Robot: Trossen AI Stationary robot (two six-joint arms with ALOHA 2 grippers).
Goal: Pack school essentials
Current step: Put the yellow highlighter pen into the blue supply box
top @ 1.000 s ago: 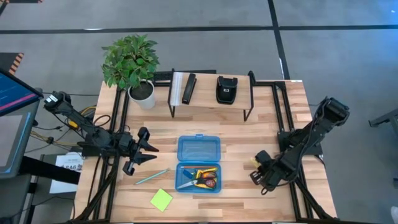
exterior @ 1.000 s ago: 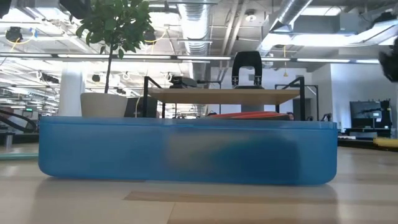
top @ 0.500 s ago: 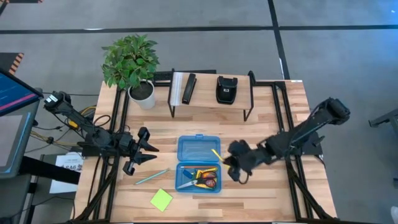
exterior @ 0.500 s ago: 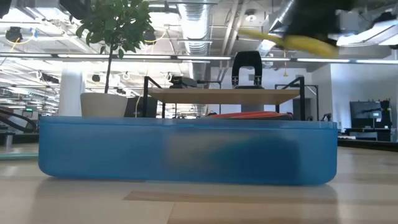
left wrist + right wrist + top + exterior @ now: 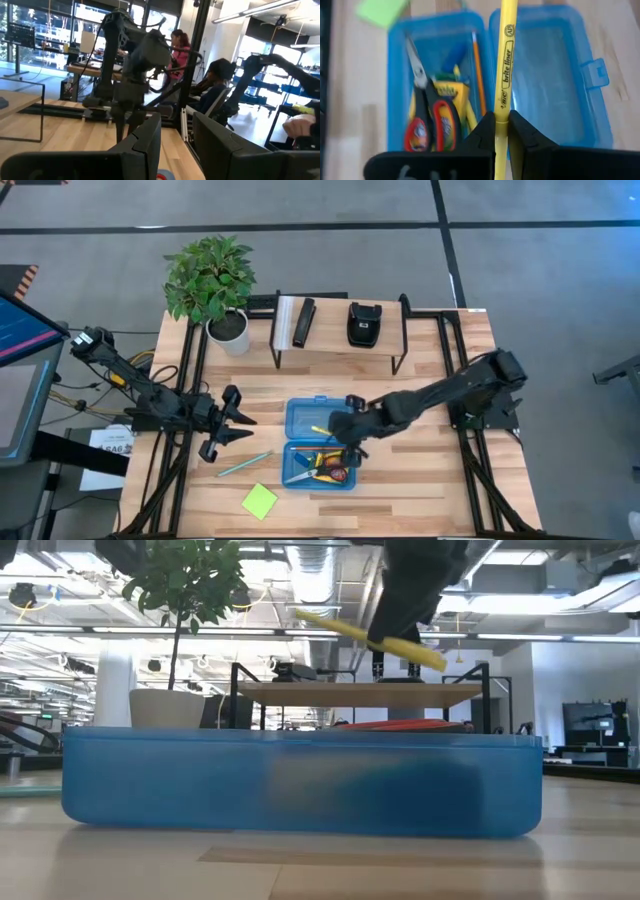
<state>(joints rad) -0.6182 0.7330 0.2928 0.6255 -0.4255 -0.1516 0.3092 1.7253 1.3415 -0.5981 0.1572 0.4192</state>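
Fingers of the right gripper (image 5: pixel 502 131) clench a yellow highlighter (image 5: pixel 505 60) above the open blue case (image 5: pixel 319 442). Its tray holds red-handled scissors (image 5: pixel 430 122), a crayon box (image 5: pixel 454 97) and a pencil (image 5: pixel 478 72); the lid half lies bare. Left gripper (image 5: pixel 232 423) waits splayed over the worktop (image 5: pixel 420 490).

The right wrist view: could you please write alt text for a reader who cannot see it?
The right hand is shut on a yellow highlighter, held over an open blue pencil case. One half of the case holds red-handled scissors, a crayon box and a pencil; the other half looks empty. A lime-green sticky-note pad lies on the table beyond.
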